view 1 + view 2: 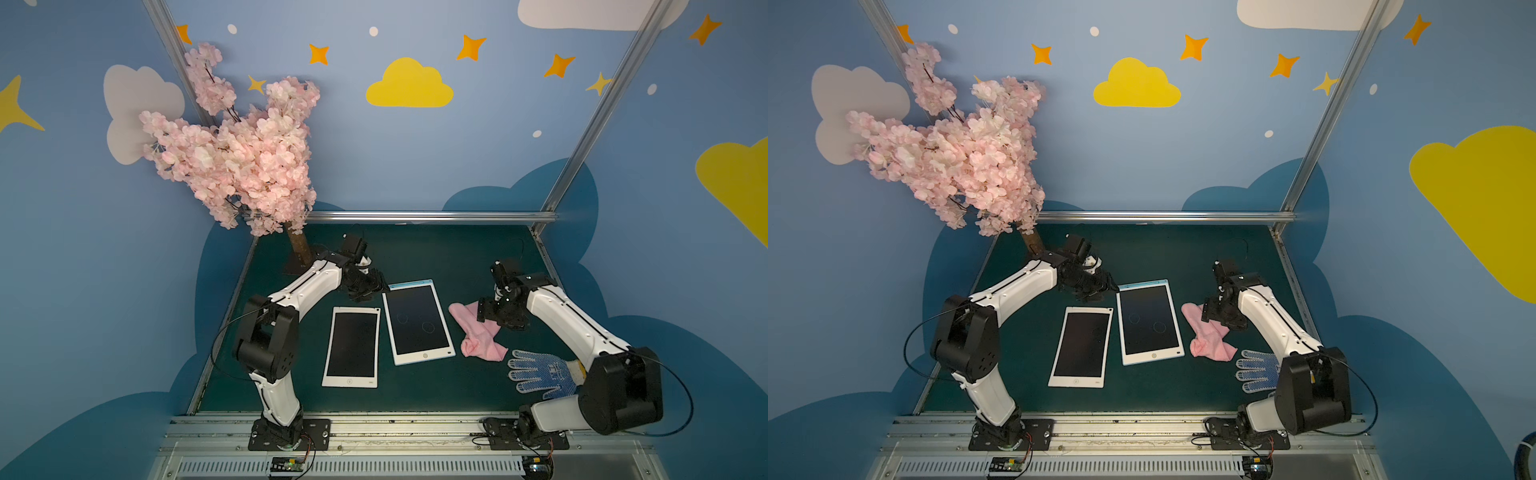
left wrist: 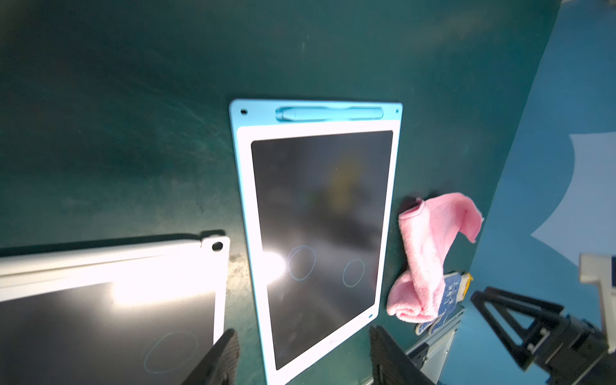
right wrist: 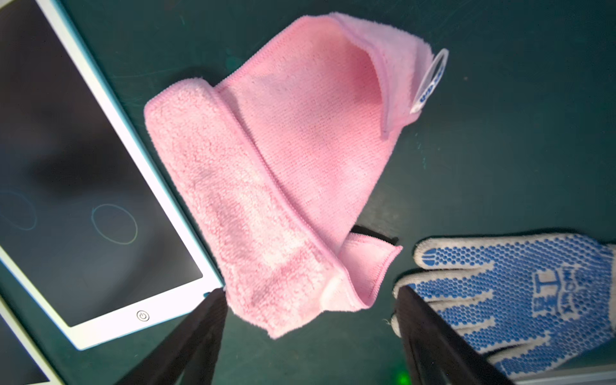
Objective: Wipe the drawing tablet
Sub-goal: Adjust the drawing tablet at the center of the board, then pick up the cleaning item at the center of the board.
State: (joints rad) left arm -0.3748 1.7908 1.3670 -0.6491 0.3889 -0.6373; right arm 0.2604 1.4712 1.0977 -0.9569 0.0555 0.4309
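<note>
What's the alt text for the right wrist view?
A folded pink cloth lies on the green mat ahead of the open right end effector. A blue-framed drawing tablet with faint circles on its screen lies beside it, a blue-dotted glove on the other side.

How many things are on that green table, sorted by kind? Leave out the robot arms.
Drawing tablets: 2, the white-edged tablet and the blue-edged tablet
Stylus, docked: 1
Pink cloth: 1
Dotted glove: 1
Blossom tree: 1
Total: 6
</note>
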